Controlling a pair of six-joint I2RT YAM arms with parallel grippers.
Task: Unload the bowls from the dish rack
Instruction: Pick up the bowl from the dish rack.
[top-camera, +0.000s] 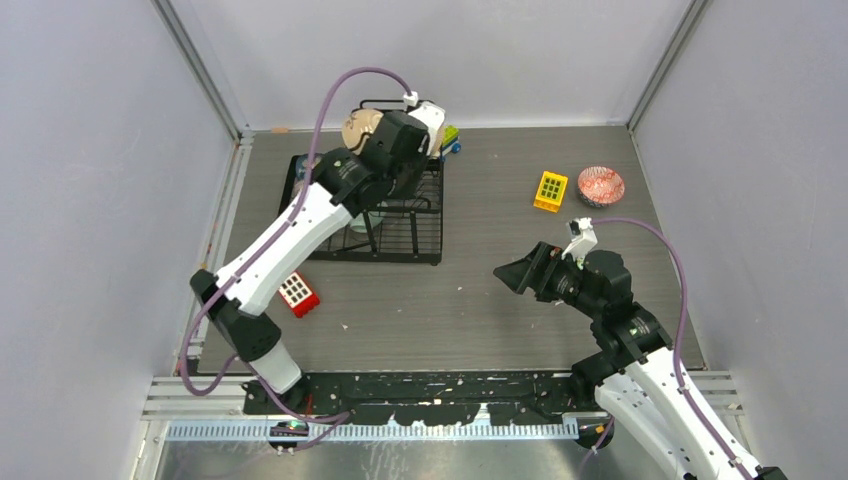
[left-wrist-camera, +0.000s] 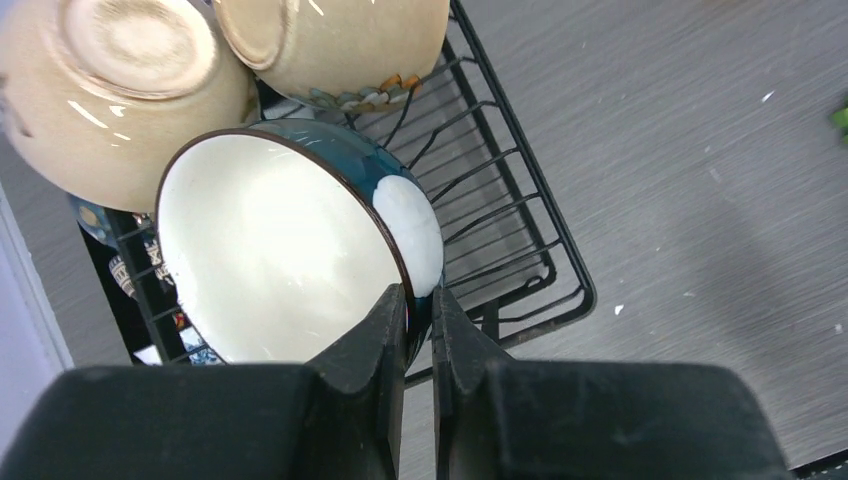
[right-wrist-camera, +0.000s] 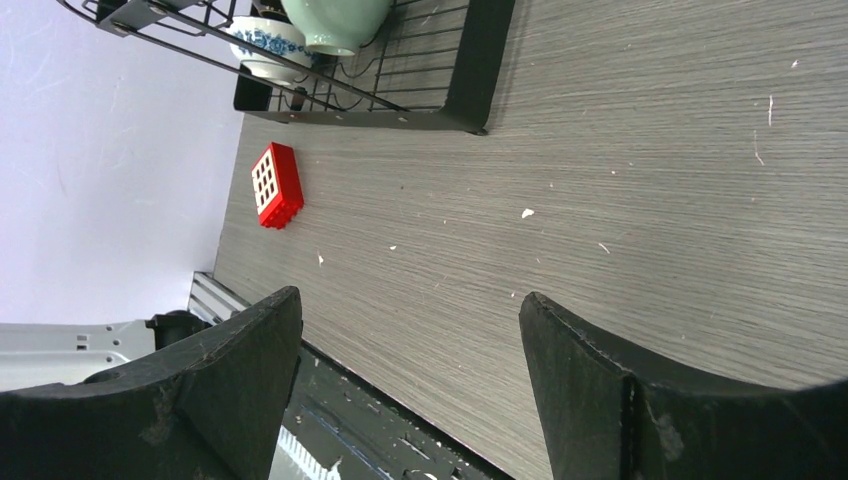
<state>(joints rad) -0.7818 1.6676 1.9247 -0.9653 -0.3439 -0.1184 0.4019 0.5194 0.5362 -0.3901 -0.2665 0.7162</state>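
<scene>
1. Top view: the left arm (top-camera: 300, 230) covers most of the dish rack (top-camera: 410, 240). Wrist view: the fingers (left-wrist-camera: 385, 340) hide the teal bowl (left-wrist-camera: 270, 260)'s lower rim.
2. Bare table (top-camera: 480, 290) lies right of the rack. A red-patterned bowl (top-camera: 600, 185) sits far right, beside the yellow block (top-camera: 550, 190).
3. The left gripper (left-wrist-camera: 418, 300) is clamped on the teal bowl's rim. The bowl is tilted in the rack, just below two cream bowls (left-wrist-camera: 120, 90).
4. The right gripper (right-wrist-camera: 408, 305) has its jaws wide apart and empty, over the table and well apart from the rack.

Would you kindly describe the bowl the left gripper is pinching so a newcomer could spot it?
Find the black wire dish rack on the table's left. In it, beside two cream bowls, a tilted bowl has its rim pinched by the left gripper. Unlike them, it is teal outside, white inside.
</scene>
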